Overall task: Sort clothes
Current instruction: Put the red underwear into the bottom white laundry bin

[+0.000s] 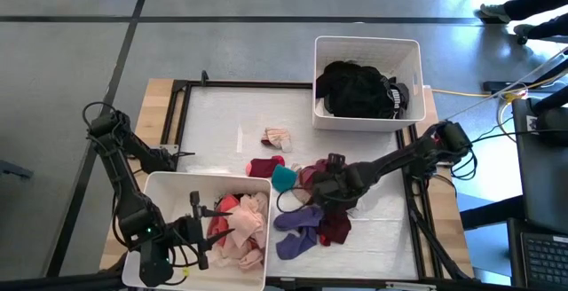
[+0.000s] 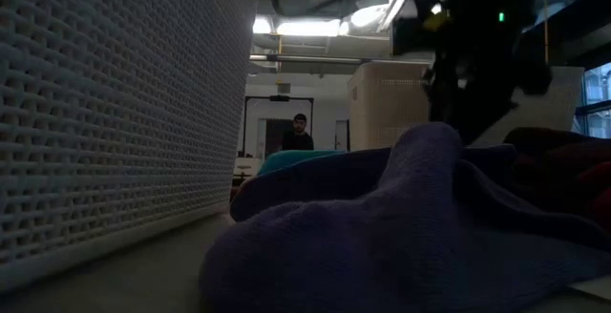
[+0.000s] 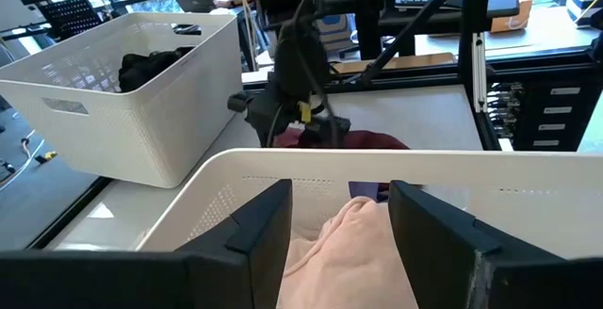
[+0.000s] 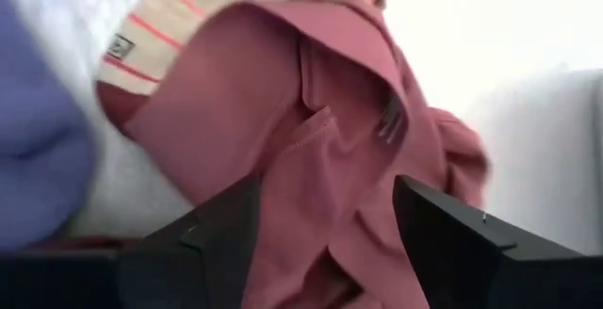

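A dusty-pink garment (image 4: pixel 330 149) lies on the white table surface (image 1: pixel 222 114) in the loose pile near the table's middle, directly between the right gripper's (image 1: pixel 321 187) two dark fingers (image 4: pixel 212 243). The jaws stand wide apart on either side of the cloth; whether they already press it is hard to say from so close. Beside it lie a cream piece with red stripes (image 4: pixel 203 8) and purple socks (image 1: pixel 300 227), with a maroon piece (image 1: pixel 335 229), a teal piece (image 1: pixel 283 177), a red sock (image 1: pixel 264 167) and a small pale sock (image 1: pixel 278 137) spread around.

The left gripper (image 3: pixel 337 229) hovers over the near white bin (image 1: pixel 173 193), jaws open, with pale pink clothes (image 3: pixel 344 252) lying below and between its fingers, apparently not held. The far white bin (image 1: pixel 366 50) holds black clothes (image 1: pixel 359 89).

In the low view a purple sock (image 2: pixel 401 227) fills the foreground and hides most of the pile; the right arm is only a dark shape above it. A person (image 2: pixel 298 134) stands far back in the room.
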### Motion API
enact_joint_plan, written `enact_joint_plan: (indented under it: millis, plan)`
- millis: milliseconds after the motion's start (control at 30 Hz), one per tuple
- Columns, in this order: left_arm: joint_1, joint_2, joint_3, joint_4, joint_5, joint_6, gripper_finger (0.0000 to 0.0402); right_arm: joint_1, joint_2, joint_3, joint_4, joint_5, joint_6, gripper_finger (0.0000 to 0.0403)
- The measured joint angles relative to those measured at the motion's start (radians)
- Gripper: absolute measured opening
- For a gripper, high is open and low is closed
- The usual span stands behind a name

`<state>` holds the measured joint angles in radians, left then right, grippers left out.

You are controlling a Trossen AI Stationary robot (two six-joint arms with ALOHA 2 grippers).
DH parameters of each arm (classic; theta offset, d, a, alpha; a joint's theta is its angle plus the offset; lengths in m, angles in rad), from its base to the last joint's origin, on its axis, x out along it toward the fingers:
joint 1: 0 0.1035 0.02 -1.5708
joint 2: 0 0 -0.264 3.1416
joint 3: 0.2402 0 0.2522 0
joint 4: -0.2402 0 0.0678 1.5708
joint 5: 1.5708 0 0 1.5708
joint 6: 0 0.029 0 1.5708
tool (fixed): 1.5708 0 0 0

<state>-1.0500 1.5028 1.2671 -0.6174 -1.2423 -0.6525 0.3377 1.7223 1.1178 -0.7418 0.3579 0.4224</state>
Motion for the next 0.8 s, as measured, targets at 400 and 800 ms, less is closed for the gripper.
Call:
enact_joint_plan:
  millis: [400,800]
  plan:
    - [0.000,0.000,0.000,0.000,0.007,0.002,0.0169,-0.091,-0.005,-0.301,0.460,-0.061,0.014,0.0241]
    - [0.000,0.000,0.000,0.001,0.007,0.005,0.0169,-0.089,0.001,-0.318,0.469,-0.020,0.022,0.0134]
